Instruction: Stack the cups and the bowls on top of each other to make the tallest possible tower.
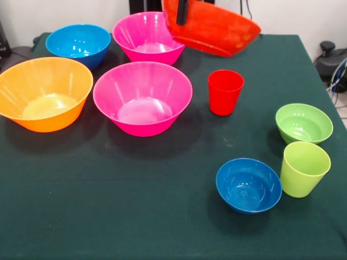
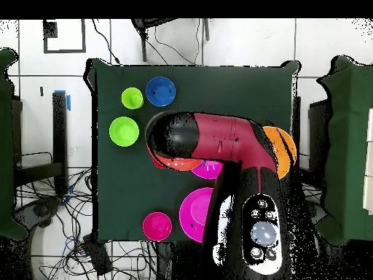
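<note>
My gripper [image 1: 181, 12] is shut on the rim of the wide red-orange bowl [image 1: 214, 30] and holds it tilted in the air at the far side. It hangs above and a little behind the upright red cup [image 1: 225, 92]. The lime-green cup [image 1: 304, 169] stands at the near right, beside the small green bowl [image 1: 303, 123] and the small blue bowl [image 1: 248, 184]. In the overhead view the arm [image 2: 218, 138] hides the gripper; only an edge of the red-orange bowl [image 2: 181, 165] shows. No tower stands.
Two big pink bowls [image 1: 142, 97] [image 1: 147, 38], the yellow-orange bowl [image 1: 44, 93] and the mid-sized blue bowl [image 1: 78, 44] fill the left half. A small pinkish-red bowl [image 2: 156, 226] sits near the robot-side edge in the overhead view. Cables lie around the green table [image 1: 135, 216].
</note>
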Controlling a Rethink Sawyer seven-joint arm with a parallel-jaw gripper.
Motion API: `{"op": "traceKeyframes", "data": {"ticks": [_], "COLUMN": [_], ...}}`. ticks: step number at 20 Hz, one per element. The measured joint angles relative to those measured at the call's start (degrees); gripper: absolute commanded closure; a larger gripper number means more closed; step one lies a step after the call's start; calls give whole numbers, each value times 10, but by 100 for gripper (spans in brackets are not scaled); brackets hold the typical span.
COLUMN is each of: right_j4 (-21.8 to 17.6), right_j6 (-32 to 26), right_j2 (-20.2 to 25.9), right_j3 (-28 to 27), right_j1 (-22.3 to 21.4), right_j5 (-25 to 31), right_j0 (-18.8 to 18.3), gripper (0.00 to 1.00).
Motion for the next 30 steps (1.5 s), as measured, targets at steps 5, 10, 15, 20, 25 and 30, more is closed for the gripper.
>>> {"op": "traceKeyframes", "data": {"ticks": [5, 10, 15, 20, 25, 30], "right_j4": [-1, -1, -1, 4, 7, 8], "right_j6": [0, 0, 0, 0, 0, 0], "right_j2": [0, 0, 0, 0, 0, 0], "right_j3": [13, 19, 24, 28, 29, 29], "right_j1": [8, 10, 6, 0, -10, -15], "right_j5": [-5, -5, -5, -5, -5, -3], "right_j0": [0, 0, 3, 4, 12, 14], "gripper": [100, 100, 100, 100, 100, 100]}}
